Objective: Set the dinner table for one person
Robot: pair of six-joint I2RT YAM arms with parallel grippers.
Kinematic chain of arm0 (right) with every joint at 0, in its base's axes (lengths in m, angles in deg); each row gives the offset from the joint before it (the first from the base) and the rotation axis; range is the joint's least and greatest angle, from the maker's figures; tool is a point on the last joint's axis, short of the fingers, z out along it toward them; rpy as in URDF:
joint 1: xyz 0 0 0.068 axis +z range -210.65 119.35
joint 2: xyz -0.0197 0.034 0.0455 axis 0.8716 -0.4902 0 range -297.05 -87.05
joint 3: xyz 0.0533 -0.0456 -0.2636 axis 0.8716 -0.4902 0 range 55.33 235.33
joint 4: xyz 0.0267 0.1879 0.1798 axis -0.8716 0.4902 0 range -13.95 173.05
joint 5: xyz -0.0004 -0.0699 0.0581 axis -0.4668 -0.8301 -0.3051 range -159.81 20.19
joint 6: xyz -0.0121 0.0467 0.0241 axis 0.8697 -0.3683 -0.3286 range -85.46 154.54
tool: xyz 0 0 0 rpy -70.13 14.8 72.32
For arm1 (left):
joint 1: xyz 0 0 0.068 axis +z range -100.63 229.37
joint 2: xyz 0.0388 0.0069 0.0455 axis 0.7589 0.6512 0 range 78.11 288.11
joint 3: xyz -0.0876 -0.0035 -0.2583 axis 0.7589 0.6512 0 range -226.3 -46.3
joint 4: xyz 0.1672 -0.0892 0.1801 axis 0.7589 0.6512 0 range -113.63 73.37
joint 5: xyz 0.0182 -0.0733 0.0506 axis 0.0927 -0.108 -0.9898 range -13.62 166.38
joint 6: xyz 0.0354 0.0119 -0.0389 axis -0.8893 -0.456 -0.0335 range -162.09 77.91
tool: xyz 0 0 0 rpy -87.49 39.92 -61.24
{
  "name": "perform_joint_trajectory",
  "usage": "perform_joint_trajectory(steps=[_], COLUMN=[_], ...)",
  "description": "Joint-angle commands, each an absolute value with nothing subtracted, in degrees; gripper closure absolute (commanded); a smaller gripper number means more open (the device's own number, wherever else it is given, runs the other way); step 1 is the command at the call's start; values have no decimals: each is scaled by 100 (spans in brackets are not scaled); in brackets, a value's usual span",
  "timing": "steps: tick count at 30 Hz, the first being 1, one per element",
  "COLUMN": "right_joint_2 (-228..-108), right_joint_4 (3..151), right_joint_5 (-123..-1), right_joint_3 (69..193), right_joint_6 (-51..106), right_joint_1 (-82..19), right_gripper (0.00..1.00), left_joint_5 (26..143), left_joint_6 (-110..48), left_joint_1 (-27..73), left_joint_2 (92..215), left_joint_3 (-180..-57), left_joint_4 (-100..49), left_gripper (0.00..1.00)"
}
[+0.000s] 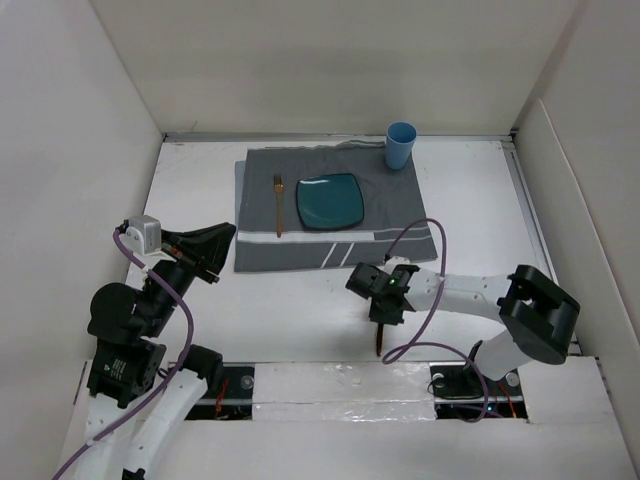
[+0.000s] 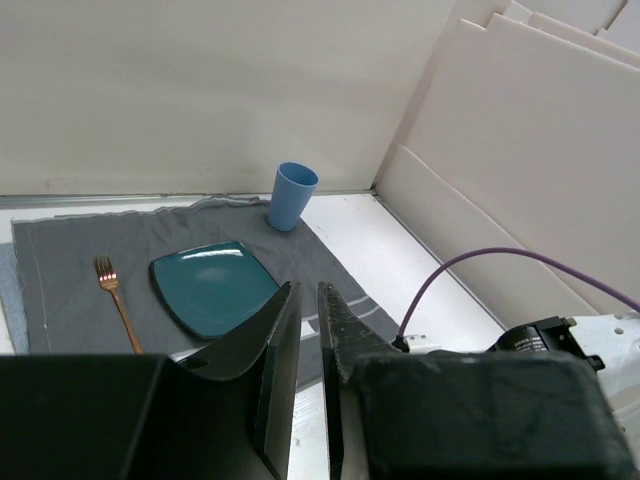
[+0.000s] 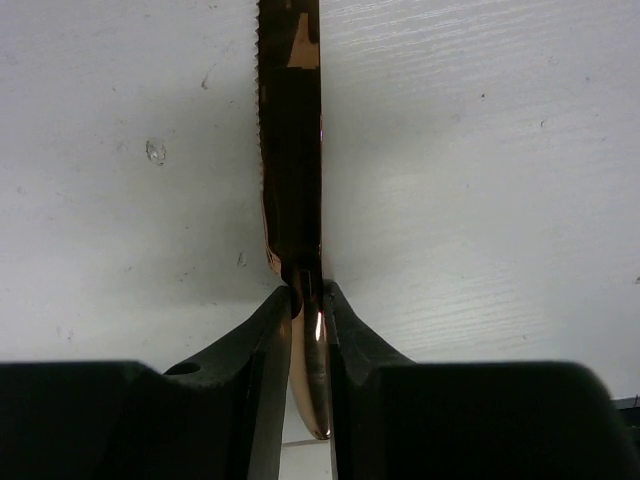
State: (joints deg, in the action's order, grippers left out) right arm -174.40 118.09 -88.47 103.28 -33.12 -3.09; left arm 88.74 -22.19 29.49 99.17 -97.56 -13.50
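The dinner table (image 1: 470,200) spreads flat beneath both jaws, and its grey placemat (image 1: 400,215) with the teal plate (image 1: 329,203) lies beyond them. The left gripper (image 2: 303,300) hangs nearly pressed together, holding nothing. The right gripper (image 3: 307,300) pinches a copper knife (image 3: 292,150) by its narrow handle, the serrated blade running ahead of the jaws (thin, stiff, likely slick, so a firm handle grip suits it).

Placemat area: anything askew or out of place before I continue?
The placemat is rumpled along its far edge, near the cup. The knife is off the mat, clamped in the right gripper over bare table. Nothing spilled.
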Motion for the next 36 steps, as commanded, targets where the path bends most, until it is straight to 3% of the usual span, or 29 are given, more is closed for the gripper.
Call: perform_joint_trajectory(steps=[1,12,28,36], right_joint_2=[-17626,-17274,-16624,-16931], right_joint_4=[11868,12219,13300,13485], right_joint_5=[-8950,-9257,-9723,-9855], right_joint_3=[10148,10323,11202,11685], right_joint_6=[-3603,-3586,-3499,-3112], right_joint_1=[-150,17,474,474], right_gripper=[79,96,98,99], left_joint_5=[8895,8904,8825,8807], left_joint_6=[-2284,-2284,-2293,-2302], left_joint_1=[2924,2924,2924,2924], left_joint_2=[9842,9859,9859,9842], left_joint_3=[-9850,-9833,-9815,-9789], left_joint_4=[-1581,-1598,-1590,-1590], left_gripper=[90,90,89,89])
